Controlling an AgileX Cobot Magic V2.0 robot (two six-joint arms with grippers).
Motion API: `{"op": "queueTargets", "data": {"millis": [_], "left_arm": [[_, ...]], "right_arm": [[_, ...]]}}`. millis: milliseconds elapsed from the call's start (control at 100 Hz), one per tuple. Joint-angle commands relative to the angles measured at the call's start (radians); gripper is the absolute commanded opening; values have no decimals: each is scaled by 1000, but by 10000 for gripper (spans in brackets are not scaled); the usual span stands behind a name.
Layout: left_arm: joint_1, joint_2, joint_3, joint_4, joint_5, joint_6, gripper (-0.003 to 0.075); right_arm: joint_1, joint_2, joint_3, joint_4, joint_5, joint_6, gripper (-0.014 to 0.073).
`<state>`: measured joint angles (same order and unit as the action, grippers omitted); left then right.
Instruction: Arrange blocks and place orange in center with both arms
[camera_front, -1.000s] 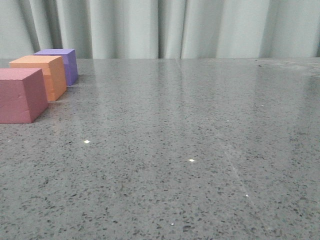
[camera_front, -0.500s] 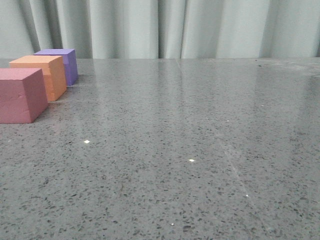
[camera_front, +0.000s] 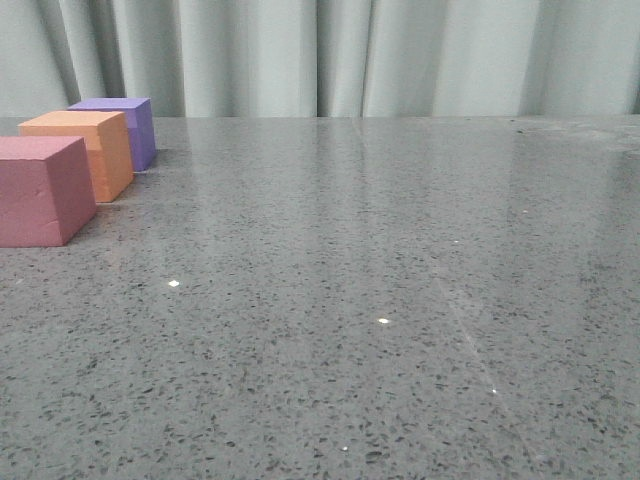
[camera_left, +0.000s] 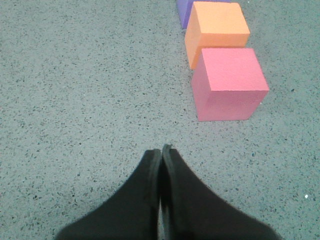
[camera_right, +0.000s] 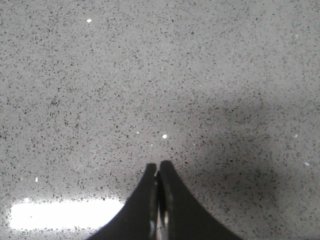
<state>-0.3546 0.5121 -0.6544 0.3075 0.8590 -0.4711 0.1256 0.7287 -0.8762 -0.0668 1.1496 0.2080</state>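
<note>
L hand (camera_left: 161, 150) closed, empty | R hand (camera_right: 158, 165) closed, empty | no writing on blocks (camera_left: 227, 82)

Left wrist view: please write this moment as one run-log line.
blocks: pink-red foam cube, orange foam cube, purple foam cube in row | both jaws shut, empty
</note>
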Motion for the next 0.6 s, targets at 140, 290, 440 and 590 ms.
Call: {"op": "queueTargets", "data": {"millis": [140,290,440,590], "left_arm": [[1,3,-27,16,-68,-8,-19],[1,3,-27,16,-68,-8,-19],[1,3,-21,17,-71,-8,-19],[1,-21,7,72,-164,-7,-19]], "right_arm": [[-3,-3,-22,-3,-42,-7,-67],[-3,-3,-22,-3,-42,-7,-67],[-3,-3,-22,-3,-42,-7,-67],[-3,-3,-22,-3,-42,-7,-67]]}}
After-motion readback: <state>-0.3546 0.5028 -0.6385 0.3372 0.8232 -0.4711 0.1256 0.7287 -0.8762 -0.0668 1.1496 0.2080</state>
